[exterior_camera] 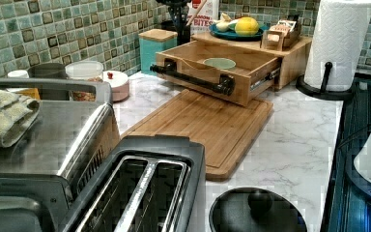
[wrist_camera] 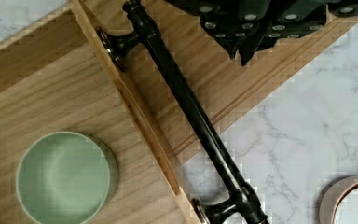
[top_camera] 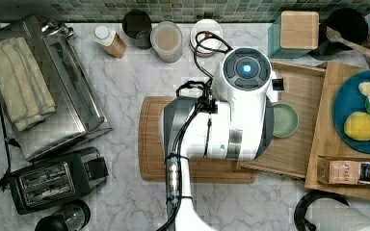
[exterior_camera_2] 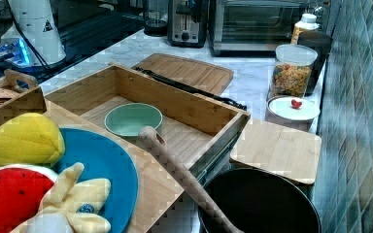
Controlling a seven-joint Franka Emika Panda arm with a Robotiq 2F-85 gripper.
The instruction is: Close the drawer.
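- Standing pulled well out of its bamboo cabinet (exterior_camera: 290, 58): drawer (exterior_camera: 232, 72), front end overhanging the cutting board (exterior_camera: 207, 130) on the marble counter (exterior_camera: 299, 145).
- Spanning the drawer front on two posts: long black bar handle (wrist_camera: 191, 116), clear of any grasp in the wrist view.
- Resting inside on the drawer floor: one small green bowl (wrist_camera: 65, 177), near the middle in the right view.
- Hovering above the cutting board just outside the handle: gripper (wrist_camera: 242, 51), dark fingers close together with tips nearly meeting, clenched on nothing.
- Separated from the bar by a strip of bare board in the wrist view; no contact with handle or drawer.
- Covering the drawer front in the top view: white arm (top_camera: 236, 110), wrist over the board's right half.
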